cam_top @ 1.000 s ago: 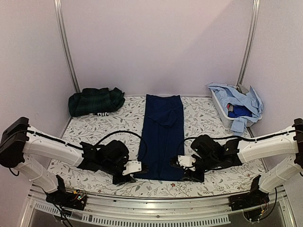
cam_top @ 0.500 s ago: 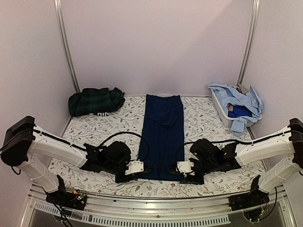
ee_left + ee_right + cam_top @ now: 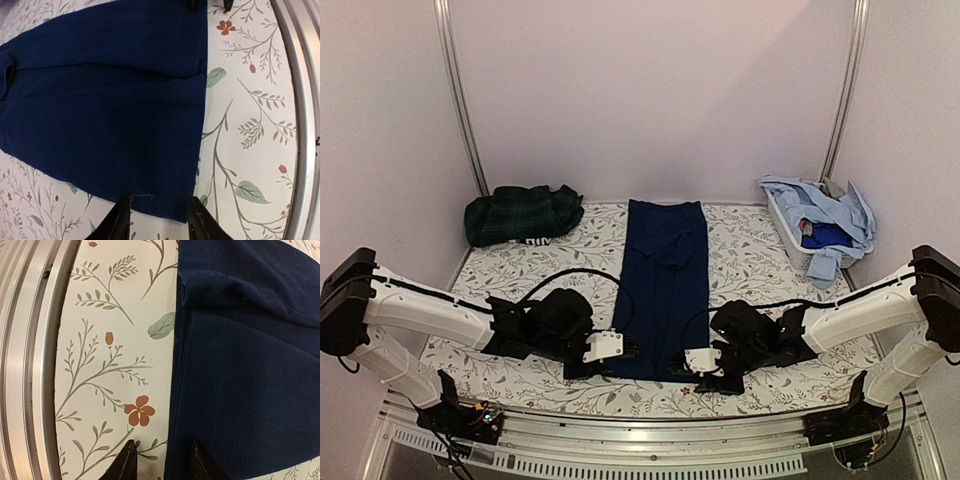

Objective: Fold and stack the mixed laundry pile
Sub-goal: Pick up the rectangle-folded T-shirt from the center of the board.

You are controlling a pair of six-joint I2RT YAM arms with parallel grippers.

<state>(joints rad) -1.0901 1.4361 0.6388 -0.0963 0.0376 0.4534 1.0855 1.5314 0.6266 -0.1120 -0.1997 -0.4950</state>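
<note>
Left wrist and right wrist views: left gripper (image 3: pixel 160 200) and right gripper (image 3: pixel 163 443), both unclenched, straddle near corners of the navy T-shirt (image 3: pixel 100 100), likely to fold it.

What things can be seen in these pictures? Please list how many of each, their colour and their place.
navy garment: one, dark blue, laid long and narrow in the middle of the sheet
plaid piece: one, dark green, bunched at the far left
basket: one, white, far right
light blue shirts: number unclear, heaped in and over the basket
bright blue cloth: one visible, inside the basket
sheet: one, white with leafy vines, covering the table
metal rail: one, silver, along the near edge
left gripper: one, black fingers, open astride the garment's near left corner
right gripper: one, black fingers, open astride its near edge, right side
</note>
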